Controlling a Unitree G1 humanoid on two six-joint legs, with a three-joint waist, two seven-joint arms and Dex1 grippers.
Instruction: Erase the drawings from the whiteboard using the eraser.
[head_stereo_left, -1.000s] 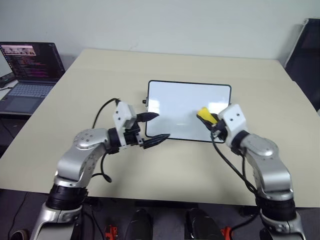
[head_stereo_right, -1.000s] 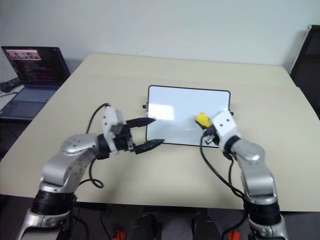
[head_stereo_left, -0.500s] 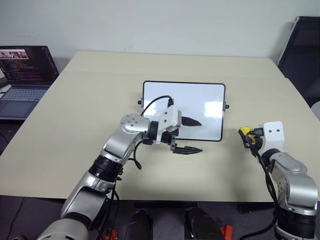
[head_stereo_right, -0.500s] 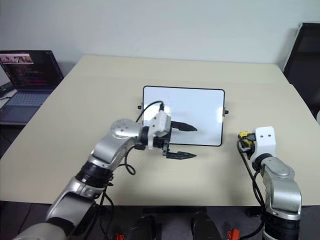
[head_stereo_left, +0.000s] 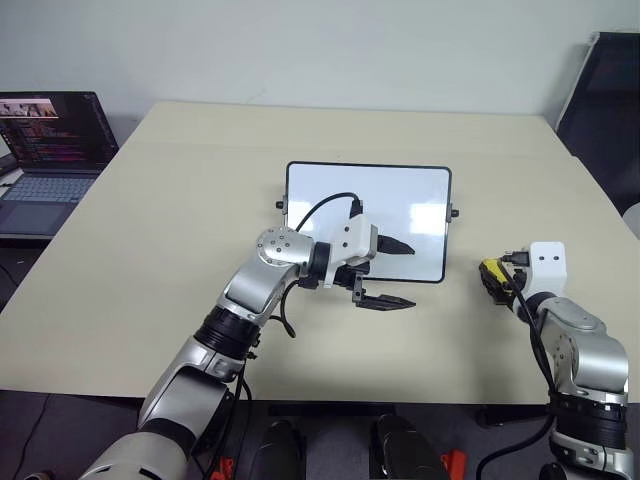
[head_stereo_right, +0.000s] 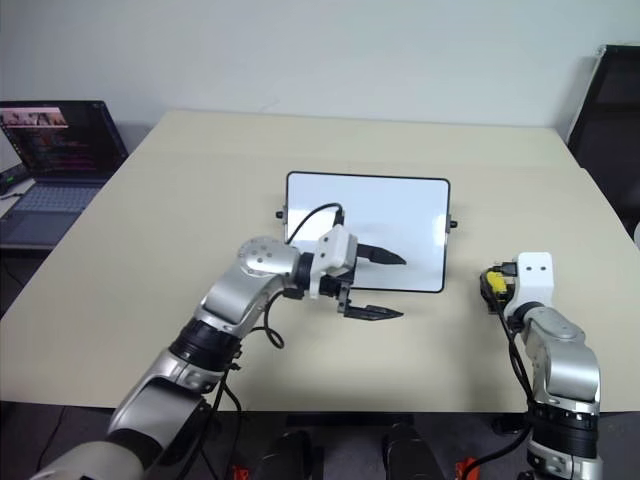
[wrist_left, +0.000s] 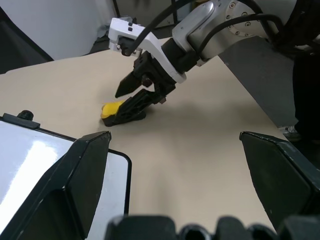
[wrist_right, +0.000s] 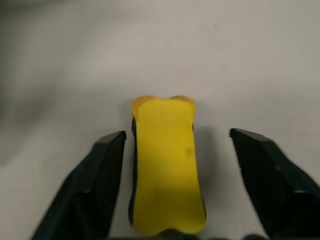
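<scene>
The yellow eraser lies on the tabletop near its right edge, between the right tool's spread fingers. The whiteboard sits mid-tabletop, looking clean. Left tool hangs open. Withdraw gently, without nudging the eraser.

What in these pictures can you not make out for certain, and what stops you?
- Any drawings left on the whiteboard: too faint from the head views; the left hand also covers part of the board.
- The eraser underside: it faces the table.
- The laptop screen: too small to read.
</scene>
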